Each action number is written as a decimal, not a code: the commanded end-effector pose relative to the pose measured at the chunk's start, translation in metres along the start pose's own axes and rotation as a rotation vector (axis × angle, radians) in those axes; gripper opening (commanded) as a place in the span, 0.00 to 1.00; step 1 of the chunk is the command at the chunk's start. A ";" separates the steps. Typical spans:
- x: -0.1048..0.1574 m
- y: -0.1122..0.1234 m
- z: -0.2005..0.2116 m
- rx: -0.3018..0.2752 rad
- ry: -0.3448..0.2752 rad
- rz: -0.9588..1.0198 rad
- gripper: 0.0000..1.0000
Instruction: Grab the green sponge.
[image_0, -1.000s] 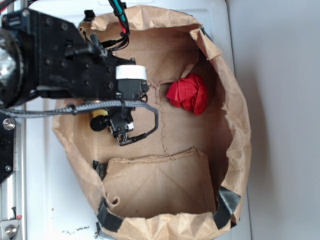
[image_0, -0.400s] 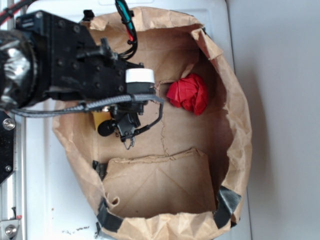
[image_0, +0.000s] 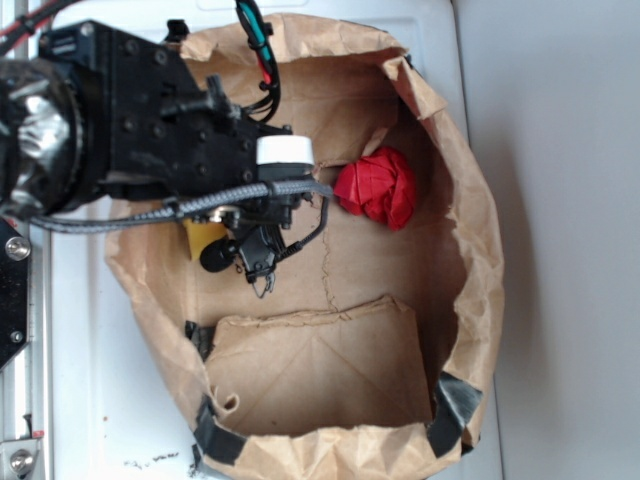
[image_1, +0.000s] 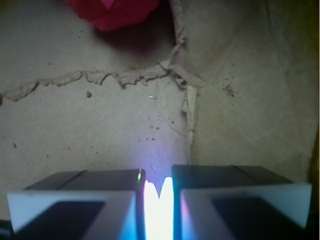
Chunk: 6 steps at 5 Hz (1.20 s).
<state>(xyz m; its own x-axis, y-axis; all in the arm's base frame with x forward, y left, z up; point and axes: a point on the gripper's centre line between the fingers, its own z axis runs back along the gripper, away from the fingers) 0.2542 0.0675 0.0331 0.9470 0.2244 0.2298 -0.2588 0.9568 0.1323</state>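
Green sponge (image_0: 203, 238): a yellow foam block, only partly visible in the exterior view, lying on the floor of the bag near its left wall, beneath the arm and just left of the hand. Its green layer cannot be made out.

Components, largest first:

1. White counter (image_0: 560, 240). It carries the bag and the arm's mounting rail at the left edge.
2. Crumpled brown paper bag (image_0: 470, 250), lying open with its walls rolled outward. Black tape patches mark its lower corners. A torn seam runs across the bag floor.
3. Black robot arm (image_0: 130, 140), reaching from the left over the bag's upper-left portion, with a braided cable draped across it.
4. Red fabric ball (image_0: 375, 187), resting on the bag floor near the upper right wall, well apart from the sponge.
5. Hand (image_0: 262, 285), pointing down over the bag floor. In the wrist view the two fingers (image_1: 240, 200) stand nearly together, with a narrow bright gap and nothing between them.
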 end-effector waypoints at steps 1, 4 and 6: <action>0.024 0.000 0.030 -0.046 -0.018 0.024 0.00; 0.041 0.005 0.072 -0.123 0.083 0.029 0.00; 0.044 0.003 0.090 -0.177 0.078 0.026 0.00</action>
<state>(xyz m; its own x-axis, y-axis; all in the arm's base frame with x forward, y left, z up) 0.2684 0.0523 0.1086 0.9639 0.2563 0.0722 -0.2530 0.9661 -0.0519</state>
